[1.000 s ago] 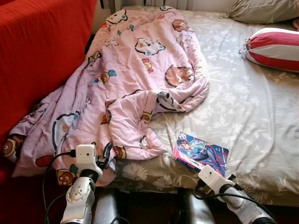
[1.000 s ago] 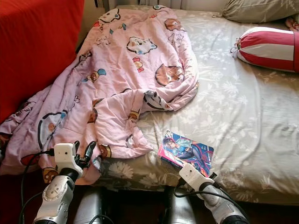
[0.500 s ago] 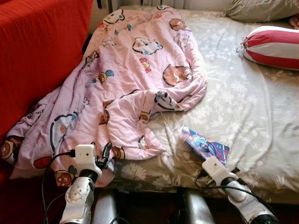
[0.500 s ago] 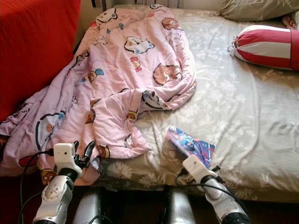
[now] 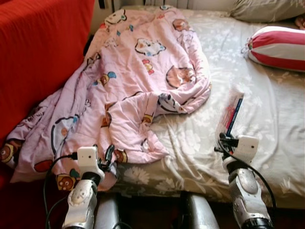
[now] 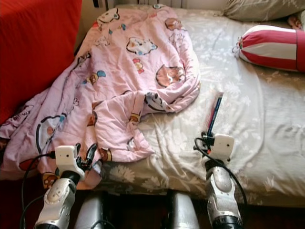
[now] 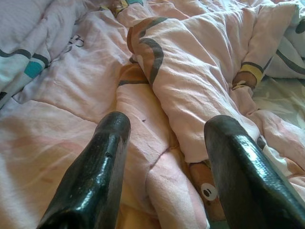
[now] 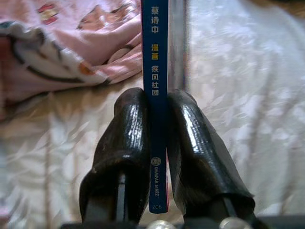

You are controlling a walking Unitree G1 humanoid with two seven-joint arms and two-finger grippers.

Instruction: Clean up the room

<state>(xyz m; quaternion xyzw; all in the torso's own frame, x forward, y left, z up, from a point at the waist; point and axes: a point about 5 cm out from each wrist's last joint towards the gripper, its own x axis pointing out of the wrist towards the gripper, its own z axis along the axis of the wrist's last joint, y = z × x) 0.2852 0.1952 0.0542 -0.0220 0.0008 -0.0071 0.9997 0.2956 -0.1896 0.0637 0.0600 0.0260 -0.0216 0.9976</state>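
A pink cartoon-print blanket (image 5: 138, 81) lies crumpled across the left half of the bed, its corner hanging over the front edge. My left gripper (image 5: 107, 160) hovers at that hanging corner, open, with a blanket fold (image 7: 167, 95) between and beyond its black fingers (image 7: 102, 167). A comic book (image 5: 230, 112) with a blue spine (image 8: 155, 57) stands edge-on above the sheet. My right gripper (image 8: 156, 102) is shut on its lower edge, right of the blanket's lower tip (image 6: 157, 102).
A red-covered sofa (image 5: 38, 57) stands against the bed's left side. A red-and-white striped bolster (image 5: 279, 45) and a grey-green pillow (image 5: 267, 9) lie at the far right. The floral grey sheet (image 5: 267, 119) is bare around the book. My legs (image 5: 198, 214) stand at the bed's front edge.
My right gripper has lifted the comic book off the sheet, turned it from flat to edge-on and carried it right and farther onto the bed. The left arm has stayed put.
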